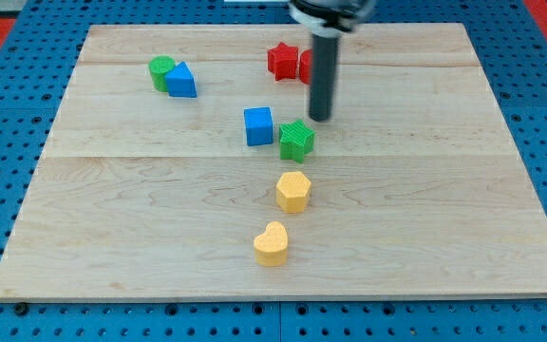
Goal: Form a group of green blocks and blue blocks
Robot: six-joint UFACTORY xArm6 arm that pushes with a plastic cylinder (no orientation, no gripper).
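Note:
My tip (pixel 320 118) rests on the board just above and to the right of the green star block (pixel 296 140), very close to it. A blue cube (pixel 259 125) stands just left of the green star, nearly touching it. At the upper left, a green round block (pixel 162 71) touches a blue triangular block (pixel 181 82) on its right. The two green-blue pairs lie apart from each other.
A red star block (pixel 282 60) and a second red block (pixel 306 65), partly hidden behind the rod, sit near the top centre. A yellow hexagonal block (pixel 293 191) and a yellow heart block (pixel 273 244) lie below the green star. The wooden board (pixel 444 237) lies on a blue pegboard.

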